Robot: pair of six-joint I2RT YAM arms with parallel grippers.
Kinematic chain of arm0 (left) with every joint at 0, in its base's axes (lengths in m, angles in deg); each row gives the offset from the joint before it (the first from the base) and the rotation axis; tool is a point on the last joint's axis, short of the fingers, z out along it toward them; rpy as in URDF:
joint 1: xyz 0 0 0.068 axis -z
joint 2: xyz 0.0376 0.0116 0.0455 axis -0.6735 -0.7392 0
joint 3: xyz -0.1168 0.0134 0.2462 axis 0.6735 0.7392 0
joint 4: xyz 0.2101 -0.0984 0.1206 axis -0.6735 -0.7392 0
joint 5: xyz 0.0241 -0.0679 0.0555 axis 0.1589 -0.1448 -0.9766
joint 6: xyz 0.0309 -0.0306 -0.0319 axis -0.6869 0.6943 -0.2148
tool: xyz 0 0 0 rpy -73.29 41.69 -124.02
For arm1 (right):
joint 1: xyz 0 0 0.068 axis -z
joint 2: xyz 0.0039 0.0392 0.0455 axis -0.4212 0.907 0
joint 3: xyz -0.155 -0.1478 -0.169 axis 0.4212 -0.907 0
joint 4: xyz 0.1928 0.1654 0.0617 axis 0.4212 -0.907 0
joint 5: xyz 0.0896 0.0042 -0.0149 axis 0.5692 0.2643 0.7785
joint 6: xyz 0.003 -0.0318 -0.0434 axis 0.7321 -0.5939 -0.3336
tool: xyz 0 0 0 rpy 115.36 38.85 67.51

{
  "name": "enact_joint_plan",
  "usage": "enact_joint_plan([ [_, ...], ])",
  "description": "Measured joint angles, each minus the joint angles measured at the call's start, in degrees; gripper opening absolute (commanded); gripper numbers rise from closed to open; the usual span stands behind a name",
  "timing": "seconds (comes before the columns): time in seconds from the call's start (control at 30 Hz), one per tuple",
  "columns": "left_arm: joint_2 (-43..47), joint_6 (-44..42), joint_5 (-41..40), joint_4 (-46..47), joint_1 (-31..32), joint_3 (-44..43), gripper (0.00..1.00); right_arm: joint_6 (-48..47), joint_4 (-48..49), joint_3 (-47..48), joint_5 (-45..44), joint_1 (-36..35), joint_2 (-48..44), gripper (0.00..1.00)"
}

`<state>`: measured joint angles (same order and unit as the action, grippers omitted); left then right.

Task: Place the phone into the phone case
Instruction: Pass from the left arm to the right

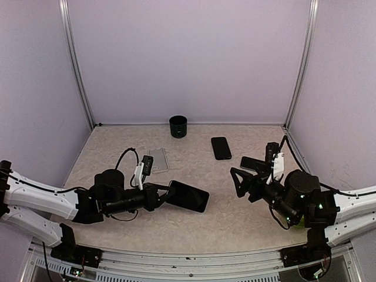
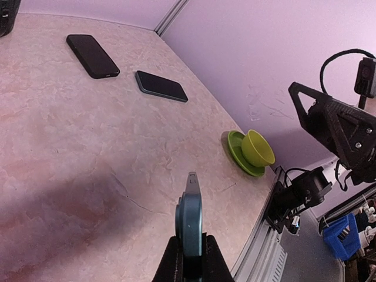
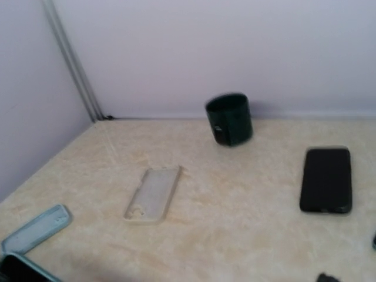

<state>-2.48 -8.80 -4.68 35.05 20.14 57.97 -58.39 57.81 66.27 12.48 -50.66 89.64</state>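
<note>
Phone (image 1: 188, 196) clamped in left end effector (image 1: 166, 195)

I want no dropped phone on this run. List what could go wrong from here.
1. The left gripper pinches the phone by one end only, above the table; it could pivot or slip when pressed.
2. The clear case lies loose and flat, with the open right gripper apart from it; it may slide away under the phone.
3. A black phone also lies loose on the table and could get bumped.
</note>
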Motion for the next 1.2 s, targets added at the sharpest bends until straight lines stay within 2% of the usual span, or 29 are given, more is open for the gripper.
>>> enact_joint_plan([
  [0.07,0.4,-0.3,0.0,0.2,0.0,0.0,0.0,3.1,-2.7,1.3,0.2,1.0,2.0,0.8],
  [0.33,1.9,-2.0,-0.2,3.2,0.1,0.0,0.0,12.2,-7.5,4.8,6.3,2.7,8.1,0.81],
  [0.57,2.8,-3.6,-1.8,6.2,0.1,0.1,0.0,14.4,-3.4,4.3,16.0,3.3,8.2,0.79],
  [0.7,3.0,-3.7,-1.8,9.4,0.1,0.6,0.0,16.3,-2.7,4.3,20.8,4.7,8.6,0.75],
  [0.9,3.0,-3.6,-0.1,13.5,0.1,0.9,0.0,18.7,-1.5,4.3,30.1,9.5,9.5,0.76],
  [1.2,1.7,-3.4,3.7,18.0,0.1,1.0,0.0,19.4,1.7,4.3,42.2,12.1,13.8,0.75],
])
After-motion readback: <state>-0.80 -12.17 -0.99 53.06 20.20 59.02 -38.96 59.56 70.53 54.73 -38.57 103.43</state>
